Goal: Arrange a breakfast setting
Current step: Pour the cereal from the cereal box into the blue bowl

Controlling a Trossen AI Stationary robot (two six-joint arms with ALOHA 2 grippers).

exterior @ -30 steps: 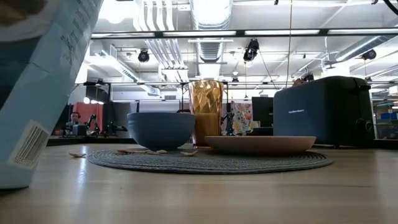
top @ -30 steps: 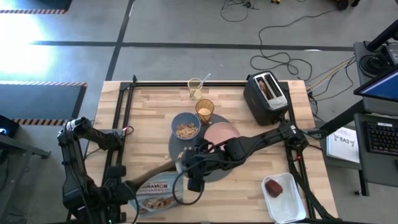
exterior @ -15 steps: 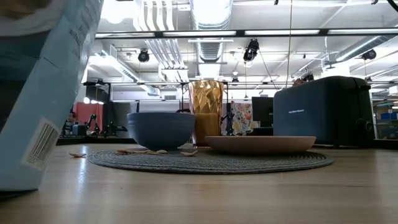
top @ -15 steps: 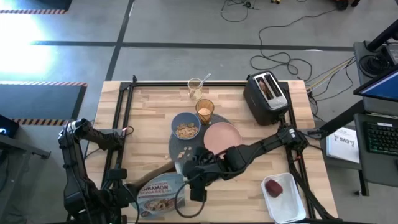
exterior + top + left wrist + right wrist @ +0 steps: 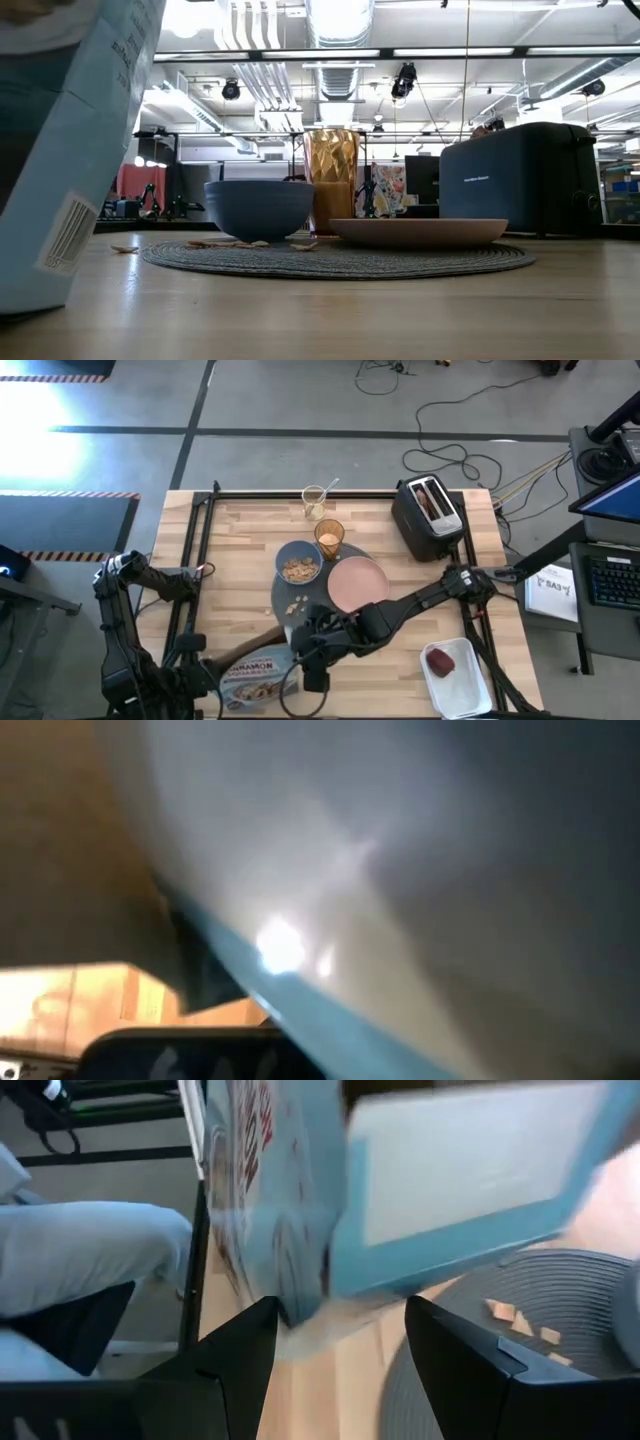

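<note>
A blue cereal box (image 5: 255, 672) stands tilted near the table's near edge, at the left of the low view (image 5: 70, 150). My left gripper (image 5: 205, 665) is at its left end and fills its wrist view with the box (image 5: 400, 870). My right gripper (image 5: 345, 1350) is open just short of the box's upper end (image 5: 450, 1180). On the grey mat (image 5: 285, 622) rest the blue bowl (image 5: 298, 563), holding cereal, and the pink plate (image 5: 357, 582). The amber tumbler (image 5: 329, 537) is at the mat's far edge. Toast (image 5: 428, 500) sticks up from the toaster (image 5: 428, 520). A spoon (image 5: 328, 486) leans in a glass. My left gripper is shut on the cereal box at its left end, but the box itself fills the wrist view and hides the place of contact. The box stays tilted, its lower end (image 5: 30, 300) down on the table.
A red apple (image 5: 440, 661) lies in the white tray (image 5: 470, 695) at the near right corner. Loose cereal bits (image 5: 297, 605) lie scattered on the mat. A black frame (image 5: 200, 540) runs along the table's left side.
My right gripper has gone toward the table's near edge and a little down, off the mat and closer to the box's upper end. The box has shifted slightly and remains tilted.
</note>
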